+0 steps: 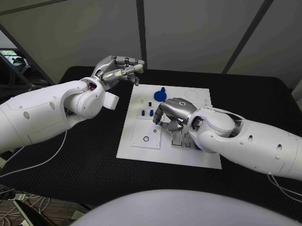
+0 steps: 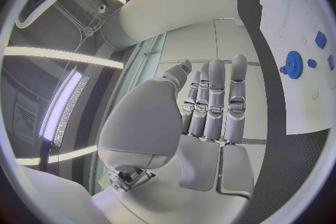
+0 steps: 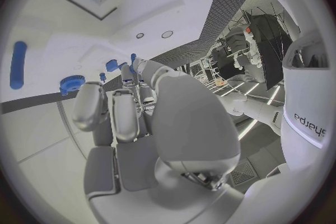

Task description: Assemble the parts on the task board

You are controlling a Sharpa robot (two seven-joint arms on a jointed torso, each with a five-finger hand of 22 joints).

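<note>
left hand [image 1: 118,69]: raised beside task board [image 1: 141,148], fingers curled, empty | right hand [image 1: 172,113]: over board, grip possibly on a blue part, cannot tell

Head cam looks down on task board [image 1: 166,141] from above; both wrist cams sit close behind their hands, sharing board's blue gear [image 2: 293,64].

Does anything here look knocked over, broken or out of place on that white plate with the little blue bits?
Nothing stands out. The task board lies flat on the black table, and the blue gear and small blue parts sit on it, none spilled onto the table. The right hand works over the board; the left hand hovers beside it, holding nothing.
</note>
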